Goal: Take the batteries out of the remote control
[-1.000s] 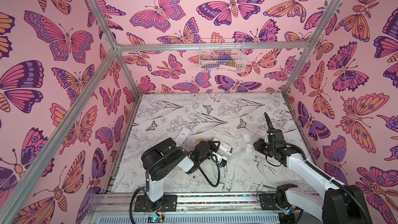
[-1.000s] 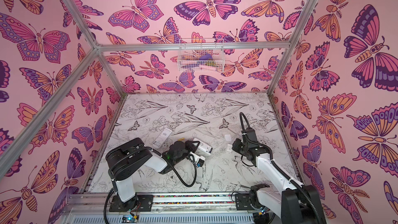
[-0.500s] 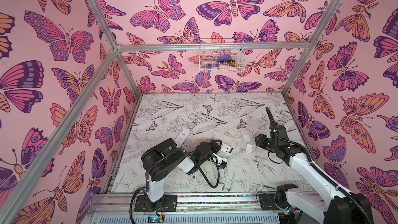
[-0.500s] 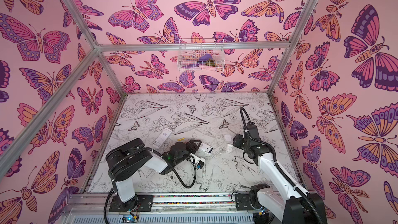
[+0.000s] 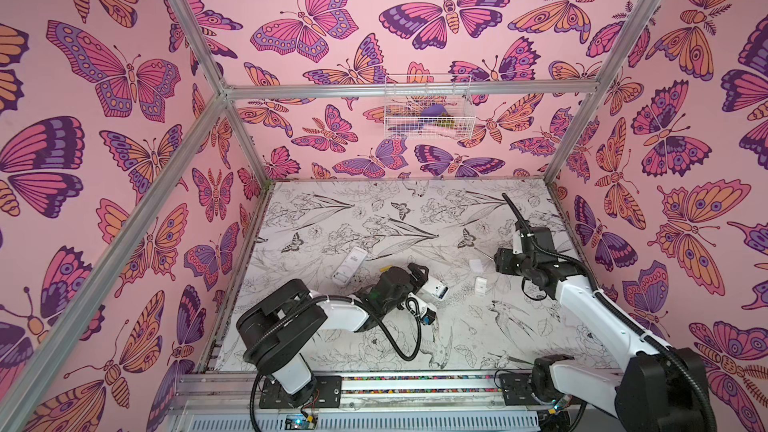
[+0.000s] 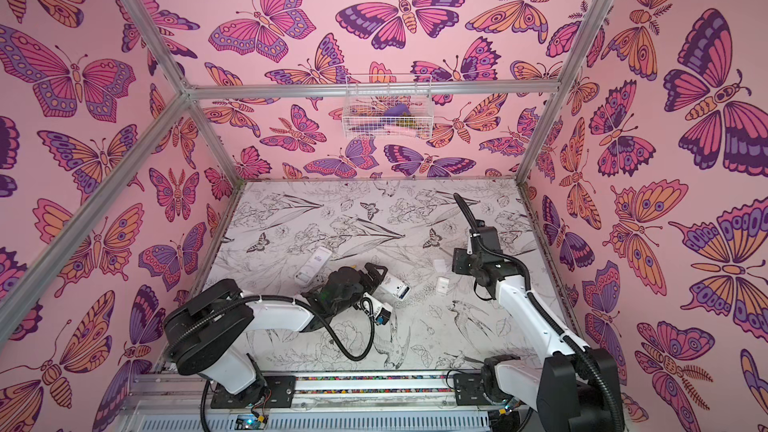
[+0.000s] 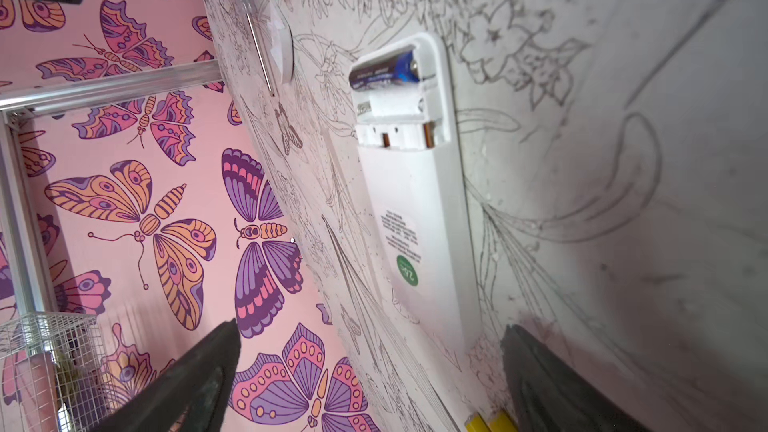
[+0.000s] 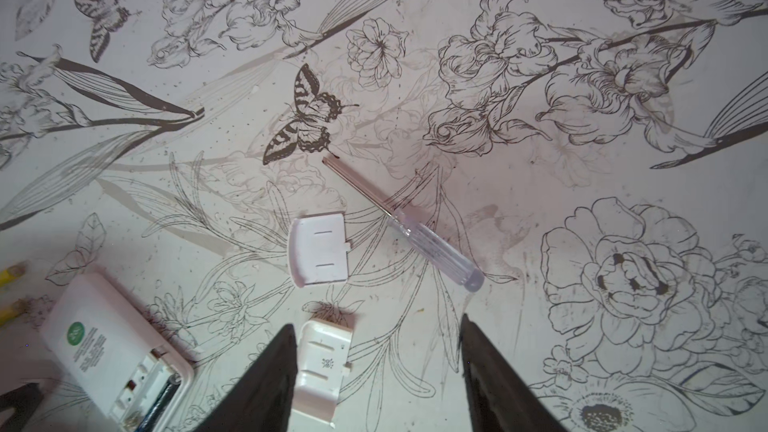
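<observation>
The white remote control (image 7: 415,201) lies back up with its battery bay uncovered. One dark blue battery (image 7: 384,70) sits in the bay and the slot beside it is empty. Two yellow batteries (image 7: 490,423) lie on the table near one of my left fingertips. My left gripper (image 7: 370,367) is wide open at the remote's (image 5: 436,288) end, holding nothing. My right gripper (image 8: 380,371) hangs open above a small white cover (image 8: 322,367) that lies on the table beside one finger. In the right wrist view the remote (image 8: 112,351) shows at the edge.
A second white cover (image 8: 318,249) and a clear-handled screwdriver (image 8: 407,226) lie just past my right gripper. Another white remote (image 5: 349,270) rests left of my left gripper. A wire basket (image 5: 428,108) hangs on the back wall.
My left gripper has opened wide beside the remote. My right gripper has also opened and drawn back toward the rear, with the white cover lying on the table under it.
</observation>
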Robot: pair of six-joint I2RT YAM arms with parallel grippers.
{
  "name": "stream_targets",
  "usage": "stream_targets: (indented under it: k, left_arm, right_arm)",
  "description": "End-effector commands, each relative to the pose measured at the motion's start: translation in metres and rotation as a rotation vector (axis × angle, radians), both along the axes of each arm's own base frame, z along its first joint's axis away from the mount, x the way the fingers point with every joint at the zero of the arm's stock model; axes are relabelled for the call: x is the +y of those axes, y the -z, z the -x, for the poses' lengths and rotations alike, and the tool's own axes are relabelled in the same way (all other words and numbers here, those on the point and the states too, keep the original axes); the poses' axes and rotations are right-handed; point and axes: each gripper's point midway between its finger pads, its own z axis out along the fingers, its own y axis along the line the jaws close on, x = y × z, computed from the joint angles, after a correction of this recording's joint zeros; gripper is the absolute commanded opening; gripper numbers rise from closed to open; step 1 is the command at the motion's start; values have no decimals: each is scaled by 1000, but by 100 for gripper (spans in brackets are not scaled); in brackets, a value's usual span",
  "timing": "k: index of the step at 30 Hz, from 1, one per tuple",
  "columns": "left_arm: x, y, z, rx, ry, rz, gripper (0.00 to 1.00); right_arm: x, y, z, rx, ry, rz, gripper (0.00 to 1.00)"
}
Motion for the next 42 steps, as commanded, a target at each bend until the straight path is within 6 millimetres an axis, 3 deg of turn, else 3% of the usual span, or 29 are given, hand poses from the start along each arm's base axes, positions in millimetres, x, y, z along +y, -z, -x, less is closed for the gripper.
stream_targets:
  k: [1, 6, 10, 19, 24, 29, 36, 42]
  left_arm:
    - [11, -12, -10, 54, -136, 8, 100]
    - [20, -36, -25, 117, -294, 56, 100]
    - [29, -51, -32, 265, -449, 118, 100]
    - [49, -77, -37, 539, -669, 275, 100]
    - [67, -93, -42, 696, -786, 424, 100]
    - [89, -95, -41, 842, -888, 560, 100]
    - [121, -94, -46, 1003, -998, 732, 100]
    - [130, -93, -49, 1068, -1024, 795, 100]
  right_arm:
    - [-10, 0, -5, 17, -43, 61, 63]
    - [-9, 6, -10, 58, -36, 1, 61]
    - [-2, 9, -15, 73, -38, -45, 61]
    - [16, 4, -54, 17, 16, -208, 61]
    - [9, 17, -66, 31, 41, -166, 59]
    - [2, 33, -60, 153, -54, -33, 58]
    - [-9, 54, -32, 320, -223, 134, 58]
    - [-10, 72, -22, 394, -273, 156, 57]
